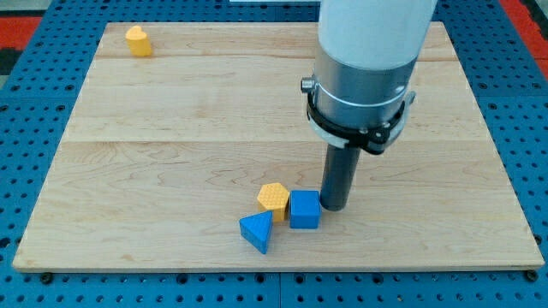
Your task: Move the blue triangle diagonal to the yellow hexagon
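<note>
The blue triangle (258,232) lies near the view's bottom, just below and left of the yellow hexagon (273,198), touching or nearly touching it. A blue cube (305,210) sits right of the hexagon, against it. My tip (333,206) stands on the board at the blue cube's right side, touching or almost touching its upper right corner. The rod rises into the large grey and white arm body above.
A yellow-orange block (138,40) with a rounded top sits far off at the view's top left corner of the wooden board (171,154). The board lies on a blue perforated table (26,154).
</note>
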### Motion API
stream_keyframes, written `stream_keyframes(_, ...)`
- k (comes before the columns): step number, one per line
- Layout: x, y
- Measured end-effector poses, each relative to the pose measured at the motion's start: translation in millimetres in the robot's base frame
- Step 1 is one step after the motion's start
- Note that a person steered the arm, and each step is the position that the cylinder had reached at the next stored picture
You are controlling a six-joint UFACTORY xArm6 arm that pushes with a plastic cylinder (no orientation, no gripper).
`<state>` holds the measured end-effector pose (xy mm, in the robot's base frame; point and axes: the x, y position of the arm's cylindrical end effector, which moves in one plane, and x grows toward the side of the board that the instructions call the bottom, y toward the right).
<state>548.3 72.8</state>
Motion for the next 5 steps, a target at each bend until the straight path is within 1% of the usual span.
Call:
stream_keyframes(1,14.2,38.1)
stream_keyframes(2,49.9,22.2)
stream_keyframes(3,57.8,-52.1)
stream_keyframes(4,31.9,-110.4)
stream_keyframes(5,21.8,-120.4)
